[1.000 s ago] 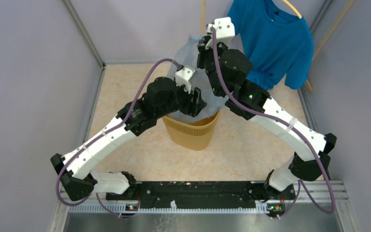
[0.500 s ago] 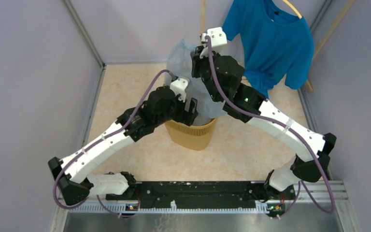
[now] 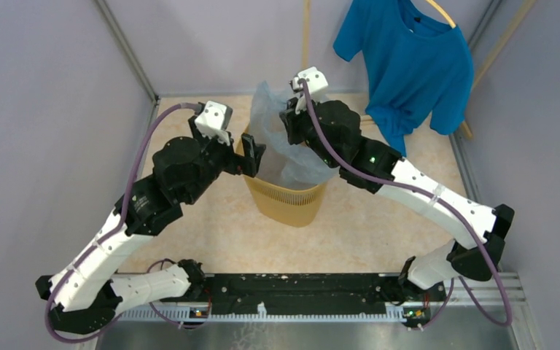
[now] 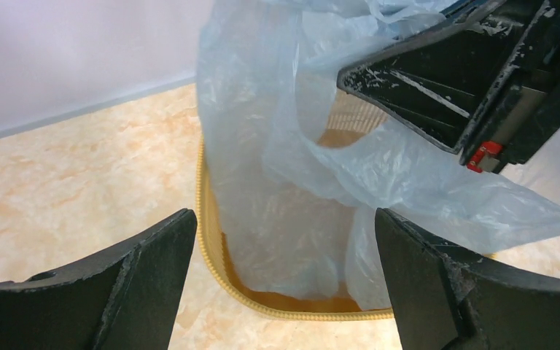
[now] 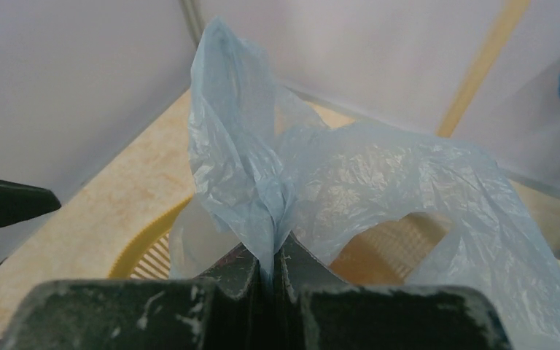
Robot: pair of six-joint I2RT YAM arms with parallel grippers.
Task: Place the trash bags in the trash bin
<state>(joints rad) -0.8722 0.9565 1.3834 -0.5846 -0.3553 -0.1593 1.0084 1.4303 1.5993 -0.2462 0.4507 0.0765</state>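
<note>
1. Your right gripper (image 5: 270, 264) is clamped on a gathered pleat of the trash bag (image 5: 262, 168). Its black fingers, scuffed with pale flecks, meet with only the film between them.
2. The bag is thin, pale blue, translucent film, finely crinkled all over. Above the pinch it rises to a narrow peak, and to the right it balloons into a wide, slack loop.
3. From above, the lower part of the trash bag (image 3: 281, 149) hangs inside the trash bin (image 3: 288, 205). The upper part stands above the rim, held up at the far side by the right gripper (image 3: 289, 122).
4. The bin is yellow-orange translucent plastic with a rounded-square rim and fine vertical ribs, and it tapers toward its base. It stands upright on the table (image 3: 189, 233), a smooth beige surface with marbled veining.
5. Your left gripper (image 4: 284, 226) has its jaws spread wide and holds nothing. The fingers are matte black wedges with worn, greyish edges. In the top view the left gripper (image 3: 251, 157) sits just beside the bin's left rim; you cannot tell from there whether a fingertip brushes the film.
6. In the left wrist view, the ribbed rim of the bin (image 4: 208, 233) curves between the two fingers, and the film drapes down against the inner wall. The right gripper (image 4: 437, 80) shows above as an angular black shape.
7. A solid bright blue T-shirt (image 3: 408, 58) of matte cloth hangs at the far right, apart from the bin.
</note>
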